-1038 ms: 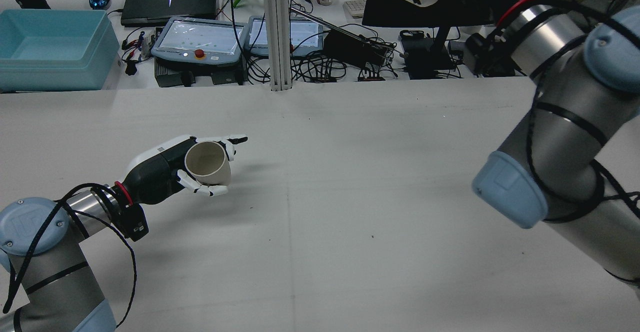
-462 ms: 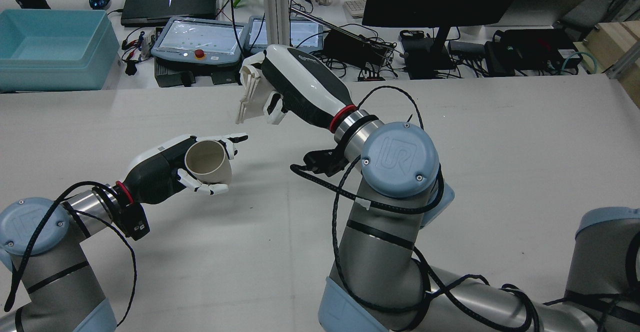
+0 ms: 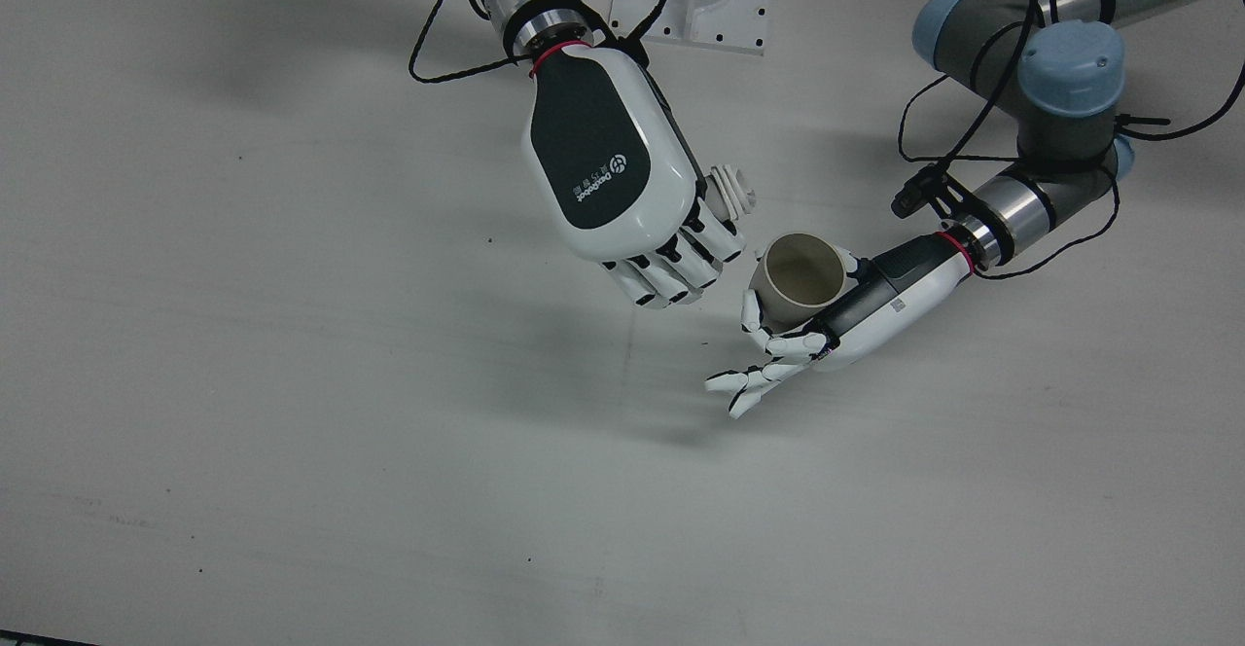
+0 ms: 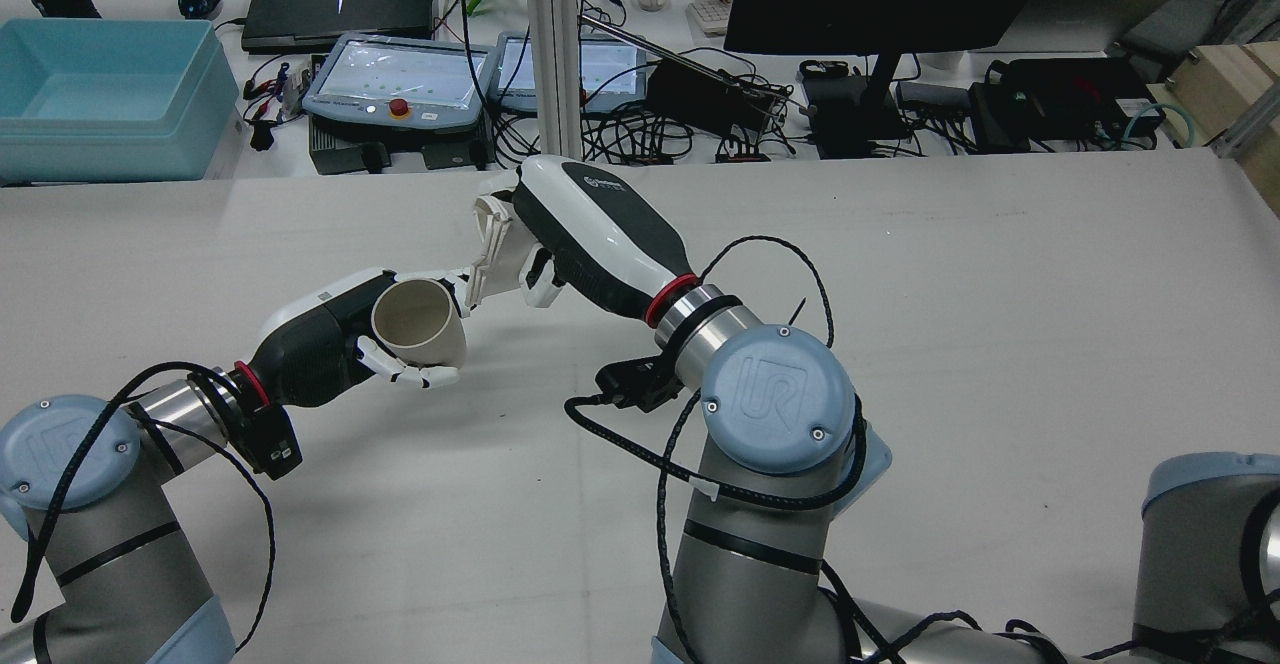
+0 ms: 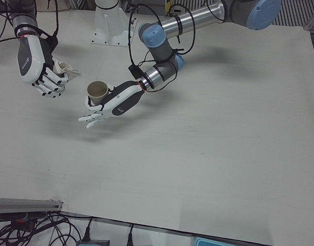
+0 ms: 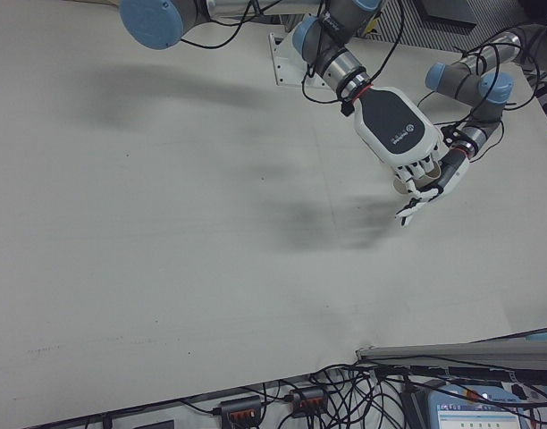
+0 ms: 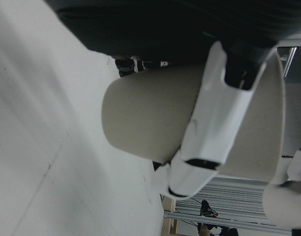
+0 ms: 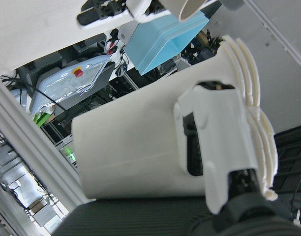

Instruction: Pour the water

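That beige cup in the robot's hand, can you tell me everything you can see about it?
The beige cup is a plain, handle-less tumbler, matte, possibly paper or ceramic, widening toward its rim. The left hand holds it well above the white table, fingers wrapped around its side, mouth up and slightly tilted. Its inside looks dry and empty in the front view. The right hand, gripping a stack of white cups, hovers close beside its rim; whether they touch cannot be told.

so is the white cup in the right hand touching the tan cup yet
Apart: in the front view, table shows between the white cup in the right hand and the tan cup.
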You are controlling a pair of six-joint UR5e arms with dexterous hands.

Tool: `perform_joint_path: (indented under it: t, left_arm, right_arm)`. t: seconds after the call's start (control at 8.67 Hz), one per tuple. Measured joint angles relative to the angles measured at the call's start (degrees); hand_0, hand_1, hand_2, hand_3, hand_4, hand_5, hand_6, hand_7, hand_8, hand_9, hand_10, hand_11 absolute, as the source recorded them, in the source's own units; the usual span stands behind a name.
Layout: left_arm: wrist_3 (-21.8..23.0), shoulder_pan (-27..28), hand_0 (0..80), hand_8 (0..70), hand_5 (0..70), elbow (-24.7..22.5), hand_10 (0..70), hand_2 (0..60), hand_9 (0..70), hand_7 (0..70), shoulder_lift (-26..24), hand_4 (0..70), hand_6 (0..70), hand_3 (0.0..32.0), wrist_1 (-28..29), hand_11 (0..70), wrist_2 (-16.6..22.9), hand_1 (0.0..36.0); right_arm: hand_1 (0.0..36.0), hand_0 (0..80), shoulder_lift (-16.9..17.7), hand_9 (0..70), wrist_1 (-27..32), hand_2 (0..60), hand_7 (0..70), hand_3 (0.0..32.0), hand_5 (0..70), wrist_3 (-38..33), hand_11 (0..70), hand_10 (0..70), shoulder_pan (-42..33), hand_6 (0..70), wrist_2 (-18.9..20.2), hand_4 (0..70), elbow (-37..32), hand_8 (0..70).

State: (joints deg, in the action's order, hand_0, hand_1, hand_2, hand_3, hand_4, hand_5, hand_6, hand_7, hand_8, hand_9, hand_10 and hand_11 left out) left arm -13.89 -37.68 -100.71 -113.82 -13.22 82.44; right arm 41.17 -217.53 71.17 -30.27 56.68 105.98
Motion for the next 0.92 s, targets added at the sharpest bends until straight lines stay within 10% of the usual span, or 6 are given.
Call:
perform_joint_path:
  t: [0.46, 0.69, 0.92]
  left_arm:
    - [3.2, -0.8, 80.0, 1.7, 70.0, 0.0, 5.5, 60.0, 1.5, 14.7, 11.3, 46.9, 8.1, 0.0, 8.4, 12.5, -0.1, 36.0]
    - [4.1, -1.5, 80.0, 1.8, 70.0, 0.6, 5.8, 60.0, 1.6, 15.0, 16.8, 45.8, 7.8, 0.0, 13.3, 13.1, -0.1, 36.0]
    - [4.3, -4.3, 80.0, 1.8, 70.0, 3.1, 6.1, 60.0, 1.5, 14.8, 23.0, 44.8, 7.1, 0.0, 21.3, 13.5, -0.2, 36.0]
  right_arm:
    - [36.0, 80.0, 28.2, 55.8, 2.5, 60.0, 68.1, 0.0, 70.0, -36.6, 70.0, 52.0, -9.2, 59.9, -7.0, 34.0, 16.2, 44.7]
    - [36.0, 80.0, 39.8, 61.2, 8.8, 60.0, 70.0, 0.0, 70.0, -49.7, 70.0, 54.9, -16.7, 65.5, -4.2, 38.9, 16.1, 49.2]
    - [36.0, 80.0, 46.9, 63.7, 28.5, 60.0, 70.0, 0.0, 70.0, -55.7, 70.0, 54.5, -24.4, 68.6, 6.3, 43.7, 4.5, 51.7]
